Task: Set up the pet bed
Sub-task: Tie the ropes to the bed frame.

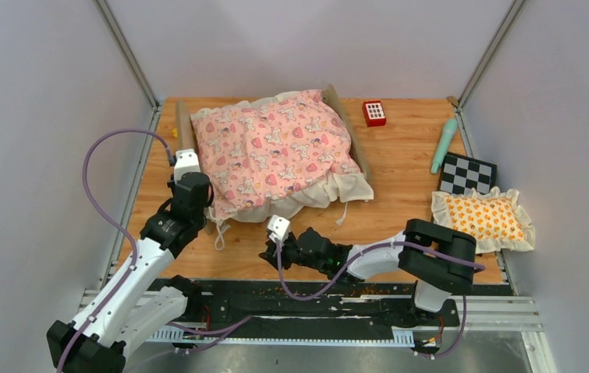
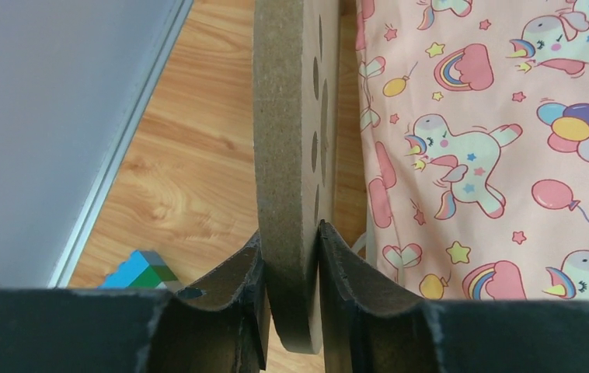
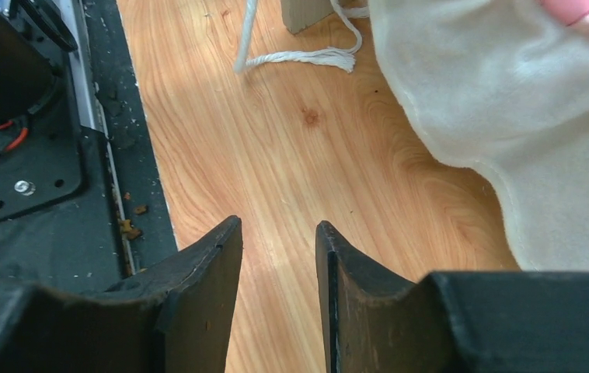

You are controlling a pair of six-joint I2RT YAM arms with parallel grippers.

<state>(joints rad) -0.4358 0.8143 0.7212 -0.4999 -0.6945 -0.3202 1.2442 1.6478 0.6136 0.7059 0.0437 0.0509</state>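
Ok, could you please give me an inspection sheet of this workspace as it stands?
Surface: wood-grain table; crumbs on the black base plate.
Job's things: pet bed left of centre, pink unicorn quilt spread over it; mattress not visible.
Clutter: orange frilled pillow, checkered board, teal stick, red keypad toy, all off the bed.
Grippers: left claw shut on the headboard; right claw open over bare wood.
Cables: purple cable loops beside the left arm; white drawstring lies on the table.
Surroundings: pale walls.
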